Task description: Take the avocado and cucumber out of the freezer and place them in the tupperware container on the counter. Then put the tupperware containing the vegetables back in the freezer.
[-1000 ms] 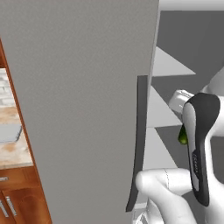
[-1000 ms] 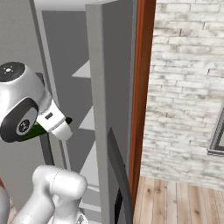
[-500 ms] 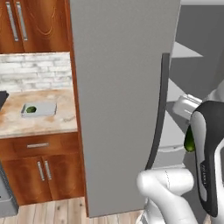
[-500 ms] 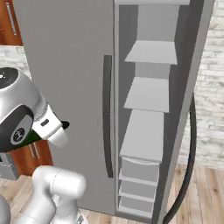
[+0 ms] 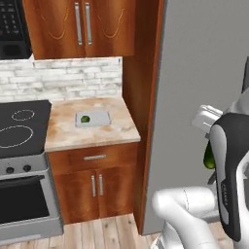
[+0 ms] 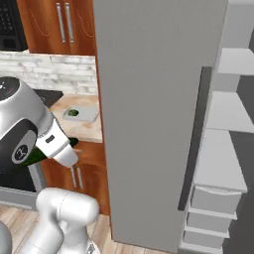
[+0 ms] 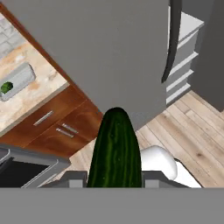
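My gripper [image 7: 114, 180] is shut on the cucumber [image 7: 115, 148], a dark green glossy cylinder that sticks out between the fingertips in the hand view. The cucumber [image 5: 209, 156] also peeks out beside the arm in both base views [image 6: 73, 143]. The tupperware container [image 5: 93, 118] lies on the counter [image 5: 63, 136] well away from the gripper, with the round green avocado [image 5: 85, 118] inside it. The same container [image 7: 18, 78] and avocado [image 7: 6, 87] sit at the left edge of the hand view. The freezer [image 6: 154, 124] stands open, its door broad and grey.
A black stove top [image 5: 19, 124] adjoins the counter on the left, with a microwave [image 5: 13, 29] above. Wood cabinets [image 5: 97, 187] sit under the counter. Pale freezer shelves [image 6: 228, 114] and drawers [image 6: 211, 201] show right of the door handle [image 6: 196, 139].
Both base views have swung left as the base moved, bringing the counter, container and stove into sight. The cucumber stays held in the gripper throughout.
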